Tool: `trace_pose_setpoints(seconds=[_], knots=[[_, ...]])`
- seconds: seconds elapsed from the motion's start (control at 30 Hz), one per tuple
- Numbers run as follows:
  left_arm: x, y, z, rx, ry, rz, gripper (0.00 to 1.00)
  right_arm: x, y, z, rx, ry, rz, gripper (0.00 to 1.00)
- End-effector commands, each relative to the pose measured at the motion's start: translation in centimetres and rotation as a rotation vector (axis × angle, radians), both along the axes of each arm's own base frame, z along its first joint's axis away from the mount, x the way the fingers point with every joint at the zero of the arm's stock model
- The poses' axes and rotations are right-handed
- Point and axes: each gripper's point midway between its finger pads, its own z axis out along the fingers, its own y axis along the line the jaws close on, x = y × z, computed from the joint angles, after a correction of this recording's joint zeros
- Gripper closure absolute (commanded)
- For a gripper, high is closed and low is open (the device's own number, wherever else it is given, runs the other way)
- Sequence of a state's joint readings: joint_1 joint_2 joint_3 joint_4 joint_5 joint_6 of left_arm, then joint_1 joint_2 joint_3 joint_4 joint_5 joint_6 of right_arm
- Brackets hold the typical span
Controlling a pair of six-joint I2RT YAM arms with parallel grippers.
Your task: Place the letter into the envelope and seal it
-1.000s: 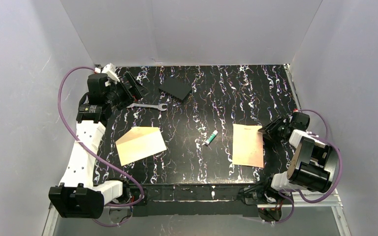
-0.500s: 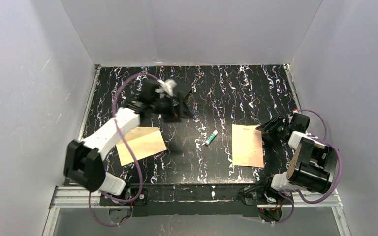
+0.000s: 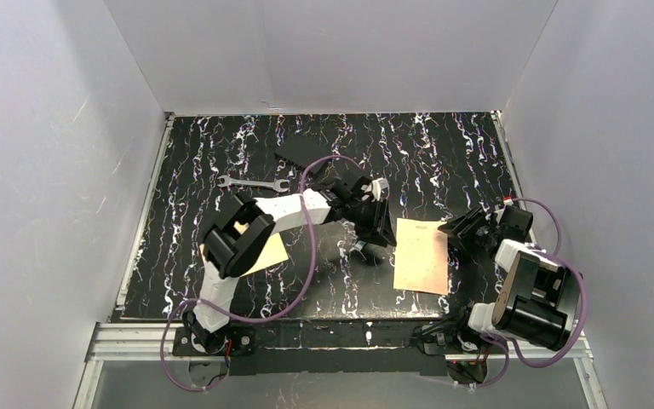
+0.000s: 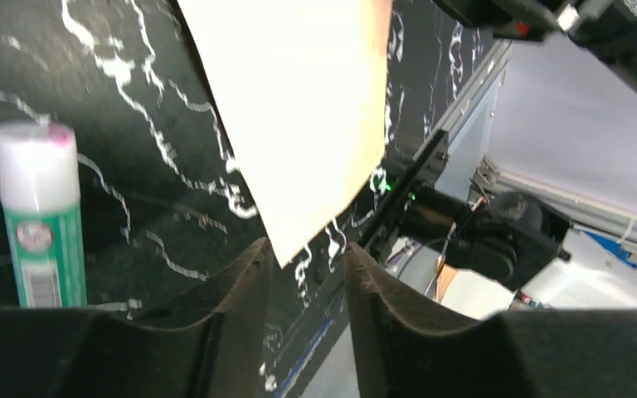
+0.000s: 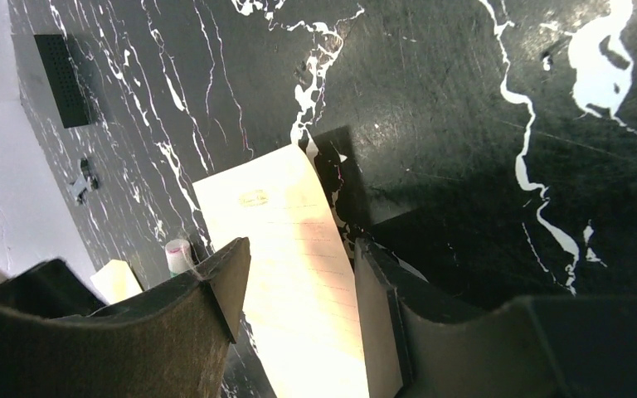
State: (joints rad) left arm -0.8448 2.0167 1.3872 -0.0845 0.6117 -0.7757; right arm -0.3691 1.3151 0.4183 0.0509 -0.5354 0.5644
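While the overhead cam only gives me the left gripper [image 3: 381,234] hanging just left of the letter [image 3: 426,256] and the envelope [image 3: 268,254] half hidden under that arm [image 3: 281,207], my wrist cams show both it and the right gripper [image 3: 451,228] slightly spread, pinching nothing, letter flat on the table [image 3: 443,153].

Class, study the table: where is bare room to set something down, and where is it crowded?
Bare: the far right corner behind the letter and right hand; the left strip beside the wrench and envelope; the near middle between envelope and letter. Crowded: the centre, where the left hand hangs beside the glue stick and letter.
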Motion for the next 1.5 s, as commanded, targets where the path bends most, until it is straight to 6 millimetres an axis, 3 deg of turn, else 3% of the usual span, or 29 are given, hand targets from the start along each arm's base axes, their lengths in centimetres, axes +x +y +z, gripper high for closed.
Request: trace_pose_setpoints(seconds=[0.0,0.27,0.53,0.73,0.93,1.0,1.33,1.47], knots=[[1.7,-3.1,1.7,-0.098,-0.044,-0.018,0.67,-4.7,0.6,-3.8,-0.011,0.194,-0.004,0.41],[1.2,-4.9,-1.9,-0.020,-0.033,-0.068,0.74,-5.0,0.9,-3.3,-0.022,0.167,0.027,0.41],[0.3,-2.5,-6.9,0.241,0.055,-0.092,0.77,-4.9,2.4,-2.5,0.039,0.084,0.083,0.41],[-0.2,-1.9,-7.7,0.294,0.097,-0.105,0.77,-5.0,2.7,-2.3,0.053,0.064,0.093,0.44],[-0.2,-2.1,-7.3,0.293,0.104,-0.119,0.77,-4.2,3.4,-1.0,0.090,-0.025,0.123,0.66],[-0.2,-2.2,-7.3,0.295,0.113,-0.123,0.77,-4.1,3.8,-0.5,0.113,-0.048,0.137,0.67],[0.2,-1.9,-7.2,0.308,0.125,-0.118,0.77,-3.6,4.6,2.0,0.138,-0.170,0.168,0.60],[0.5,-1.9,-7.0,0.304,0.131,-0.112,0.77,-3.5,4.7,2.7,0.133,-0.208,0.167,0.36]])
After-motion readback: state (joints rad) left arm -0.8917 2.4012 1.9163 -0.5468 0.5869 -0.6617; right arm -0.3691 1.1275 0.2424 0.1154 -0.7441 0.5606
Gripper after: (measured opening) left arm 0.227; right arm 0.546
